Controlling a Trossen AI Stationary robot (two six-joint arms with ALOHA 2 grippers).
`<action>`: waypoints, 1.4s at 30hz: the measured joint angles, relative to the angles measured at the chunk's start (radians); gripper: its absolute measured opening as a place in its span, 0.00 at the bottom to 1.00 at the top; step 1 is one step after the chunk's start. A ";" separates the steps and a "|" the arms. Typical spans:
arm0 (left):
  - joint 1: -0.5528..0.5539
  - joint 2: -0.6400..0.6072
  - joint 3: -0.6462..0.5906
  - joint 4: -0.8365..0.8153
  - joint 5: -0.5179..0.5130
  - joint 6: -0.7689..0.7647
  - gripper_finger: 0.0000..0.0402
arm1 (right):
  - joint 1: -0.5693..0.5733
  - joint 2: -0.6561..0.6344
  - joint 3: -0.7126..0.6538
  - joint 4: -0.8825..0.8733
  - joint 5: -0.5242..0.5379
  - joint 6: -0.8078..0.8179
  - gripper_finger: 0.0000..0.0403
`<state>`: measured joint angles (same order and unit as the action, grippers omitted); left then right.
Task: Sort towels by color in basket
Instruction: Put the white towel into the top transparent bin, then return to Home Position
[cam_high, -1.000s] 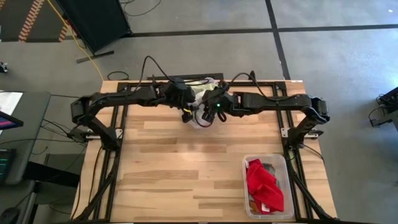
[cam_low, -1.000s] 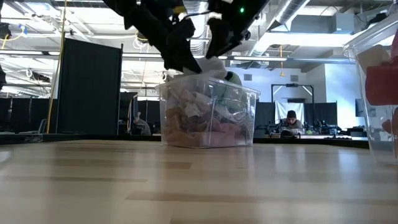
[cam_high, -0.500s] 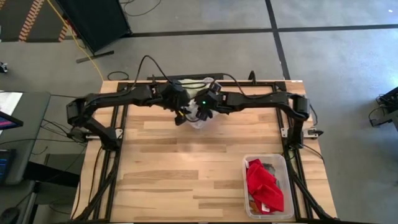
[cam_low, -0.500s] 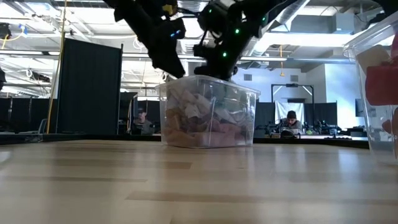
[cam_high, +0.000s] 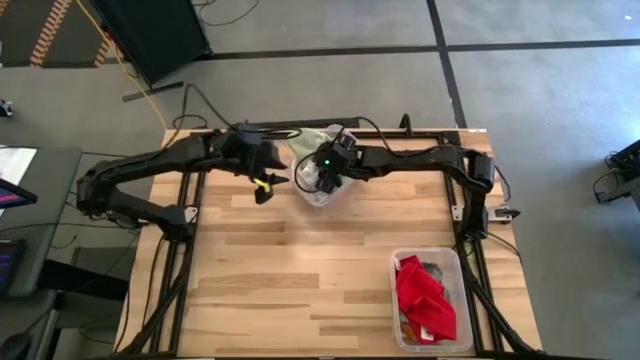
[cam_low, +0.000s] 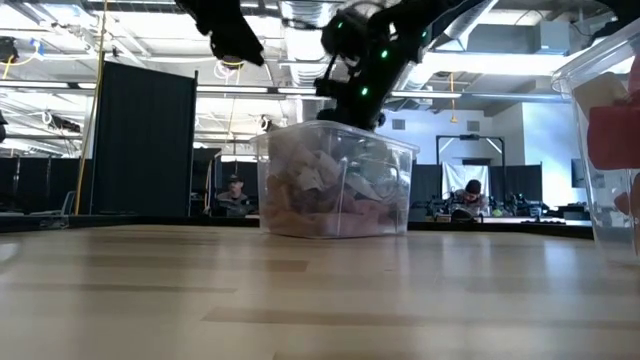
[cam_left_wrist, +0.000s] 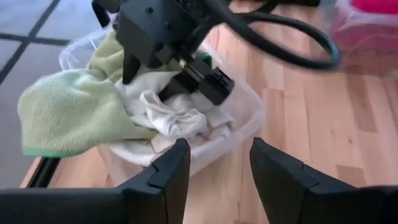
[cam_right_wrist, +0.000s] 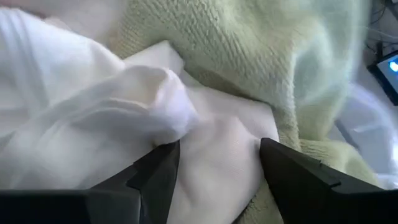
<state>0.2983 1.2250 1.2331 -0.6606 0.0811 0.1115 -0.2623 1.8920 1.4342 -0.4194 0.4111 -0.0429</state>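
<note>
A clear bin (cam_high: 322, 196) (cam_low: 335, 180) near the table's far edge holds a pile of towels. A pale green towel (cam_left_wrist: 68, 112) (cam_right_wrist: 261, 56) hangs over the bin's rim, and white towels (cam_left_wrist: 168, 118) (cam_right_wrist: 93, 112) lie on top. My right gripper (cam_high: 318, 180) (cam_low: 350, 112) (cam_right_wrist: 214, 162) is open and reaches down into the bin, with a bulge of white towel between its fingers. My left gripper (cam_high: 264, 187) (cam_left_wrist: 214, 165) is open and hangs in the air left of the bin, touching nothing. My right gripper comes at the pile from above with its open fingers (cam_right_wrist: 158, 174) on either side of a fold of white towel (cam_right_wrist: 217, 143). Whether the pads touch the cloth, I cannot tell.
A second clear bin (cam_high: 394, 285) (cam_low: 610, 120) stands at the table's near right corner and holds red towels (cam_high: 425, 300). Bare wood lies between the two bins. People sit at desks in the room beyond the table.
My left gripper has drawn away from the bin toward the table's left edge and risen. My right gripper has come down into the bin. A white towel that showed above the rim between the two grippers now lies in the pile.
</note>
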 joint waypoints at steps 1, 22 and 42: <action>-0.004 -0.015 0.000 -0.004 0.000 -0.002 0.40 | 0.003 -0.017 -0.001 -0.005 0.000 -0.001 0.64; -0.033 -0.183 -0.024 -0.132 -0.136 -0.003 0.40 | 0.167 -0.476 -0.001 -0.326 0.007 0.008 0.64; -0.174 -0.739 -0.627 0.452 -0.039 -0.076 0.40 | 0.522 -1.106 -0.484 -0.150 0.011 0.118 0.64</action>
<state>0.1245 0.4855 0.6058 -0.2090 0.0423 0.0358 0.2596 0.7857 0.9501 -0.5690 0.4221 0.0753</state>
